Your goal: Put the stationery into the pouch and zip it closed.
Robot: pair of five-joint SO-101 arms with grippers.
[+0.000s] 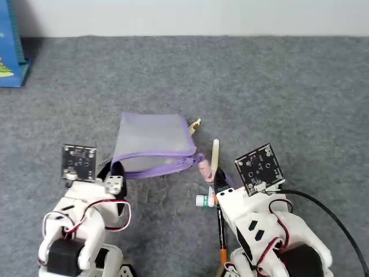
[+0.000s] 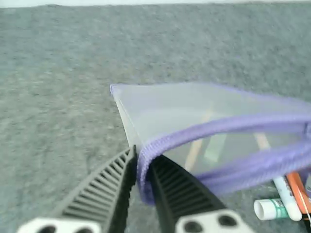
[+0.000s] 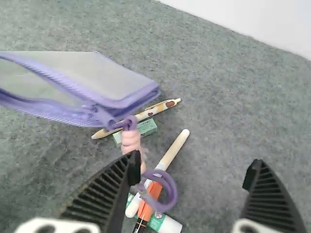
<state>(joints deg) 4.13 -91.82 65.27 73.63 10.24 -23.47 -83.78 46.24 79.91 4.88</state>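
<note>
- Pouch (image 1: 154, 143) (purple, see-through mesh) is held up above the grey bench (image 1: 277, 86), mid-scene, between the two arms; its mouth is held partly open along the zip edge.
- Left gripper (image 2: 142, 159) is clamped on the zip edge at the pouch's near corner, and the pouch is lifted off the bench.
- Right gripper (image 3: 194, 165) is held wide apart, nothing between its fingers, over the loose stationery just beside the pouch's other end.
- Zip pull (image 3: 160, 188) (purple loop with a pink charm) hangs from the pouch end and lies right by one finger of the right gripper; contact cannot be told.
- Outside the pouch, on the bench:
  - spotted pen (image 3: 143, 114), partly tucked under the pouch end
  - green block (image 3: 141, 129), touching the spotted pen
  - cream pen (image 3: 171, 150), just beside the zip pull
  - orange pen (image 3: 147, 206) and glue stick (image 3: 163, 224), close together under the right gripper
- Pale shapes are seen through the mesh in the left wrist view (inside or underneath cannot be told).
- Blue box (image 1: 10, 49) stands at the far corner, well apart.
</note>
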